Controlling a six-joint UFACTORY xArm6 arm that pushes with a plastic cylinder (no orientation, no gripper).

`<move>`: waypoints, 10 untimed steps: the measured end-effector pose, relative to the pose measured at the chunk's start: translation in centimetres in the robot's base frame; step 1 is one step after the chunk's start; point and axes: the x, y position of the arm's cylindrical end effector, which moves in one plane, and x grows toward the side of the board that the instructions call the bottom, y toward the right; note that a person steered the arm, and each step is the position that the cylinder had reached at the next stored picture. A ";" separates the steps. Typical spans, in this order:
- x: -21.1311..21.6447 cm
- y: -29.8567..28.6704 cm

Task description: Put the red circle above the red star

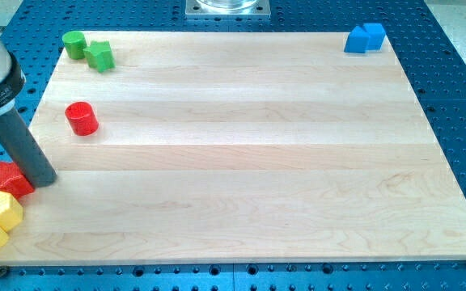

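— While the tip (pixel 45 178) rests at the near left edge, what's it touching?
— The red star (pixel 8 179), just to its left; the rod has no hand to open or close. The red circle (pixel 81 118) stands farther back, apart.

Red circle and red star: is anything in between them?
Yes. In the camera view, my rod lies between the red circle and red star; my tip is beside the star.

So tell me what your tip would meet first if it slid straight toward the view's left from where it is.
My tip sits just right of the red star, apparently touching it, so it would likely meet that star first.
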 end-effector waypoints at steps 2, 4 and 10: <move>-6.2 10.8; -12.3 7.5; -7.6 -3.7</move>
